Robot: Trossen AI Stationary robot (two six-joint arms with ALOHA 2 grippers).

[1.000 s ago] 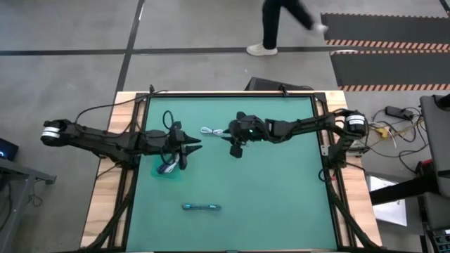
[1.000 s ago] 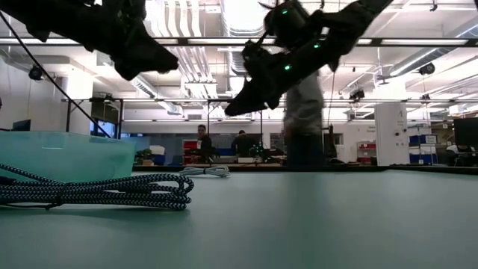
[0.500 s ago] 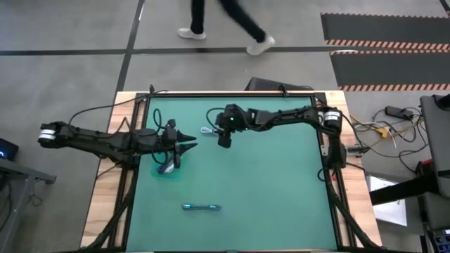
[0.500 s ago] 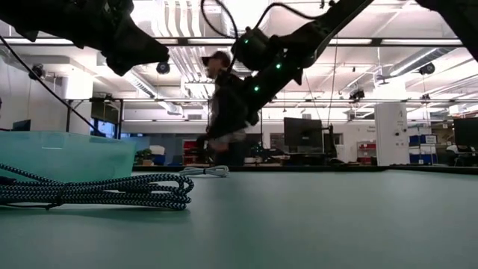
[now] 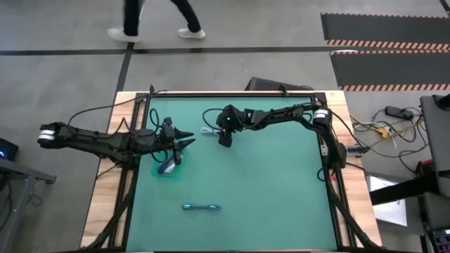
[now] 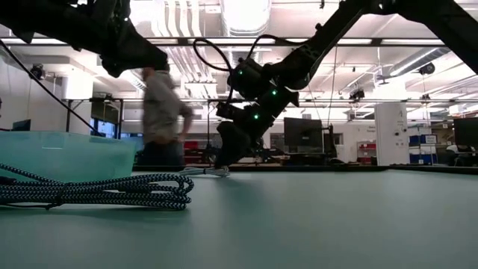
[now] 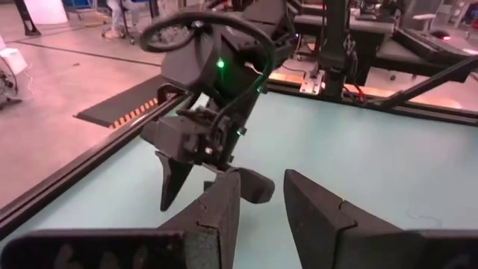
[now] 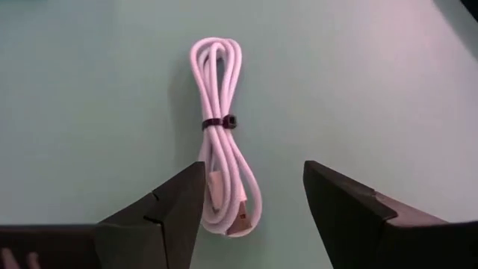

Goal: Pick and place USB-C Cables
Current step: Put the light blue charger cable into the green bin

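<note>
- Directly ahead of the right gripper (image 8: pixel 250 217), between and just beyond its two spread fingers, a white cable bundle (image 8: pixel 222 161) is seen lying flat on the green table (image 5: pixel 267 190).
- The bundle's long axis is seen to run away from the gripper, roughly in line with the gap between the fingers; a dark tie (image 8: pixel 218 122) is wrapped around its middle.
- The right gripper is held about half open with nothing in it; the near end of the bundle sits between the fingertips, apparently not yet touched.
- From above, the same bundle (image 5: pixel 209 131) is found just beside the right gripper (image 5: pixel 224 138), on the side toward the left arm.
- The left gripper (image 5: pixel 184 140) is placed near a clear teal tub (image 5: pixel 167 171); its fingers (image 7: pixel 216 213) are parted and empty.
- The right arm is judged nearer the bundle, so a short descent and a closing across the strands seem to be what the pick calls for.
- Well apart from both grippers, a teal-blue cable bundle (image 5: pixel 202 207) lies untouched on the table.
</note>
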